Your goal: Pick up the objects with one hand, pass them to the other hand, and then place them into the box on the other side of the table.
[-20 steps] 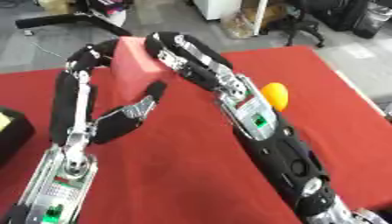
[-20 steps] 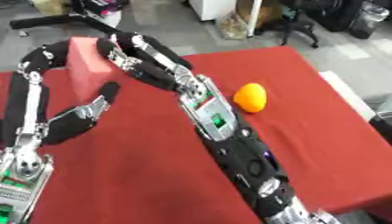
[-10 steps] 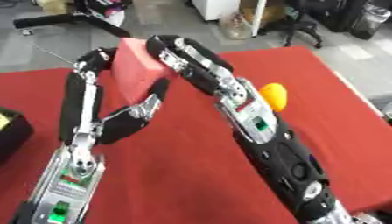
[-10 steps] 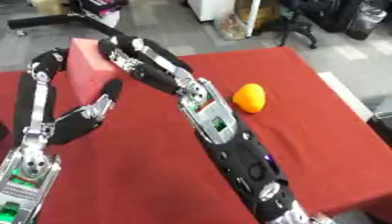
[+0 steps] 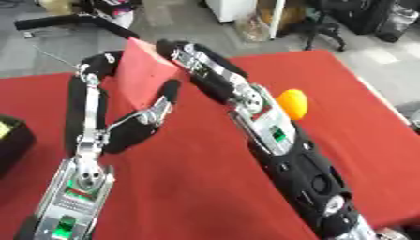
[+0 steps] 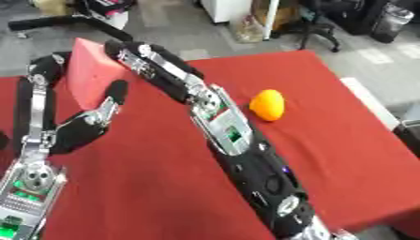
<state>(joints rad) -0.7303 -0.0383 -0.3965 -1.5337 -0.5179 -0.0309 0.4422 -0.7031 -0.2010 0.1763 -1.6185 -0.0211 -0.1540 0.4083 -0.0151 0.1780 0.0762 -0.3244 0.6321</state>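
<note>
While both hands meet at the red block [image 5: 146, 75], far across the red tabletop [image 5: 205, 187], you are mid-handover. Left hand [image 5: 141, 123] has its thumb up against the block's near face, its other fingers behind it, apparently curled round it. Right hand [image 5: 190, 55] sits at the block's right edge; whether its fingers grip, you cannot tell. Orange [image 6: 267, 105] lies right of the block, untouched. Black box [image 5: 11, 140] sits left of the block, at the tabletop edge. Left to do, judging by this: finish the pass, box the block, then the orange.
</note>
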